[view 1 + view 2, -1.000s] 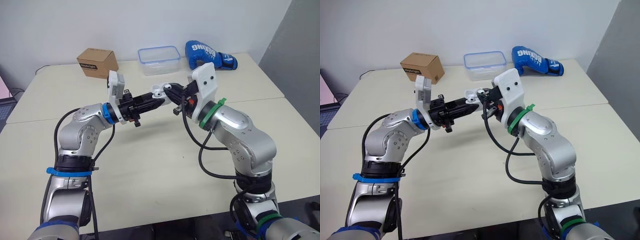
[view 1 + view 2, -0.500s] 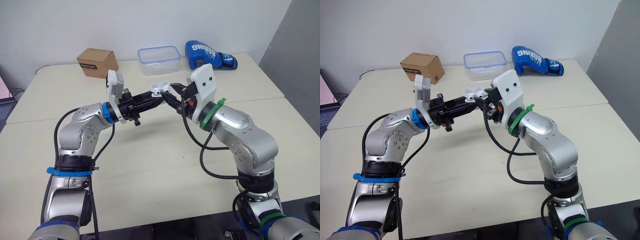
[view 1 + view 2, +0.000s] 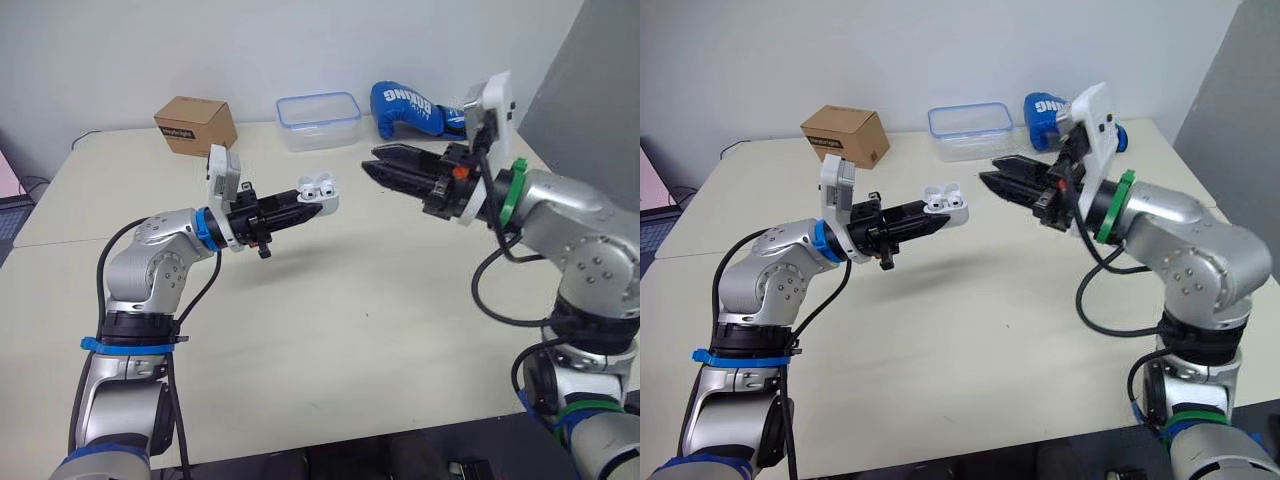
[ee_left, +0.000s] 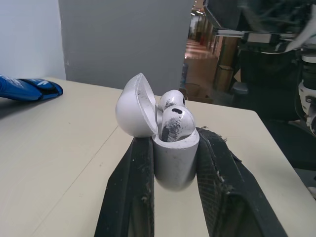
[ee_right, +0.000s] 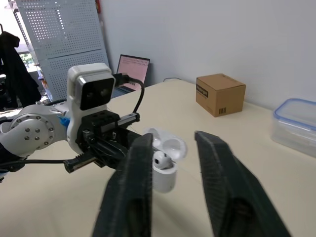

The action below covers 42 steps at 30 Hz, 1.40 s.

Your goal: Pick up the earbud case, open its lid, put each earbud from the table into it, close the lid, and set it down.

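Above the surface (image 3: 330,300), left end effector (image 3: 316,209) pinches the open-lidded earbud case (image 3: 318,192); right end effector (image 3: 370,160) hangs spread, empty. Nudging the lid (image 4: 134,106) off-centre could twist the case loose.

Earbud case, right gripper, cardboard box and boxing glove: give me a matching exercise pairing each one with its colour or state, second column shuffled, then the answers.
Column one:
1. earbud case
2. right gripper
3. cardboard box
4. boxing glove

Column two:
A. open, holding nothing
B. blue
C. white, lid open
D. brown

Pairs: 1-C, 2-A, 3-D, 4-B.
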Each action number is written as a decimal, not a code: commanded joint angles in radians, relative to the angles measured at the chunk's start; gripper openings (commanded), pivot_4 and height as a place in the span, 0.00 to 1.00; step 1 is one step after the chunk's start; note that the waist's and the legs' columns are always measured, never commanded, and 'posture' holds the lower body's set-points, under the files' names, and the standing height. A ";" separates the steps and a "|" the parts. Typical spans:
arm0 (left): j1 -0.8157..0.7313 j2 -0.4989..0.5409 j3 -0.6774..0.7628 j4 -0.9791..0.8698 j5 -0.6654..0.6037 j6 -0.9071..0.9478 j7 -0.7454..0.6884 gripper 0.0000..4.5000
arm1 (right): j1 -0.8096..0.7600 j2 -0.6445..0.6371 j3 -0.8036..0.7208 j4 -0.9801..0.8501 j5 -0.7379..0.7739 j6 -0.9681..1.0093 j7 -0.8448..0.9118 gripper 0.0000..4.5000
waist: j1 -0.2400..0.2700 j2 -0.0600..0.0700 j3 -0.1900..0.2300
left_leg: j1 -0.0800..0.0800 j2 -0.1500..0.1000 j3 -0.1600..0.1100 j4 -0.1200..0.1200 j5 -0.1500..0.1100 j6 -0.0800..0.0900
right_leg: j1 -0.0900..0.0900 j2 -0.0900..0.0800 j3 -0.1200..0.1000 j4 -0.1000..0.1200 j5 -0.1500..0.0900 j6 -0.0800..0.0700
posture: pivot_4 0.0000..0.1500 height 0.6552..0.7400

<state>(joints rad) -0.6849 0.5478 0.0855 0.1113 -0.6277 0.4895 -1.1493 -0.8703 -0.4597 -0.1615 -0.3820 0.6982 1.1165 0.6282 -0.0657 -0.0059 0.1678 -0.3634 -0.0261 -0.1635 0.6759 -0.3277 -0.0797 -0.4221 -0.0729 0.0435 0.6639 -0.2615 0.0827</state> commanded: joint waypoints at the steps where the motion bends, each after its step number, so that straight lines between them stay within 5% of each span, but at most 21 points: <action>1: -0.012 0.018 0.026 -0.059 -0.033 0.017 -0.010 0.17 | -0.027 -0.049 0.056 0.105 -0.042 -0.093 0.068 0.00 | -0.001 0.000 0.000 | 0.000 0.000 0.000 0.000 0.000 0.000 | 0.000 0.000 0.000 0.000 0.000 0.000 | 1.00 1.00; 16: 0.053 0.030 0.023 -0.188 -0.098 0.114 0.008 0.17 | -0.219 0.016 0.330 0.578 -0.267 -0.449 0.364 0.00 | -0.017 0.000 0.000 | -0.001 0.000 0.000 0.000 0.000 0.000 | -0.001 0.000 0.000 -0.001 0.000 0.000 | 1.00 1.00; 42: 0.044 0.015 0.048 -0.119 -0.088 0.070 0.043 0.17 | -0.166 0.004 0.338 0.351 -0.224 -0.334 0.461 0.00 | -0.016 0.000 0.000 | -0.001 0.000 0.000 0.000 0.000 -0.001 | -0.001 0.000 0.000 0.000 0.000 0.000 | 1.00 1.00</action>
<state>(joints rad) -0.6111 0.5644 0.0901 0.0096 -0.6990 0.5806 -1.1165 -1.0303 -0.4437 0.1800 0.0037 0.4623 0.7758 1.0816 -0.0815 -0.0061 0.1680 -0.3643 -0.0260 -0.1639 0.6761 -0.3275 -0.0803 -0.4235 -0.0731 0.0436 0.6636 -0.2615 0.0827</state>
